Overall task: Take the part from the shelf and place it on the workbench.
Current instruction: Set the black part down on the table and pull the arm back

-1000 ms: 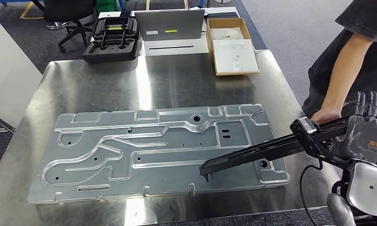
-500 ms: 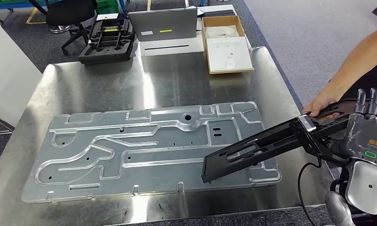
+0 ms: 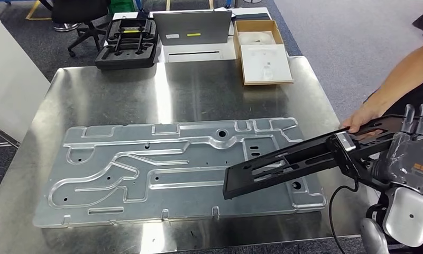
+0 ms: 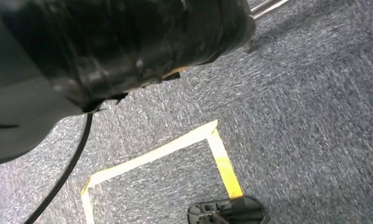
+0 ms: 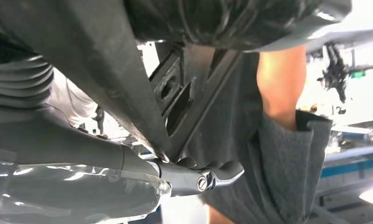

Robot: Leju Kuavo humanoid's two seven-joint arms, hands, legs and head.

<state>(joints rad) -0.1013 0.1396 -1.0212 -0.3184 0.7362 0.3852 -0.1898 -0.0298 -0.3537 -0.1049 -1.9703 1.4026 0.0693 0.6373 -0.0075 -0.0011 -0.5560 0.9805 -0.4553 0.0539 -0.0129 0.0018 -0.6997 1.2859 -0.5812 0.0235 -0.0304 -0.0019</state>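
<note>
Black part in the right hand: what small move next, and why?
Probably pause, then lower slowly. The right hand holds the black part tilted over the right end of the stamped metal panel on the workbench, its far end lowest and seemingly not set down. A person's hand rests on the part's near end, so a quick drop could pinch it.

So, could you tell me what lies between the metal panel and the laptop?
In the head view, only bare steel tabletop lies between the panel and the laptop.
</note>
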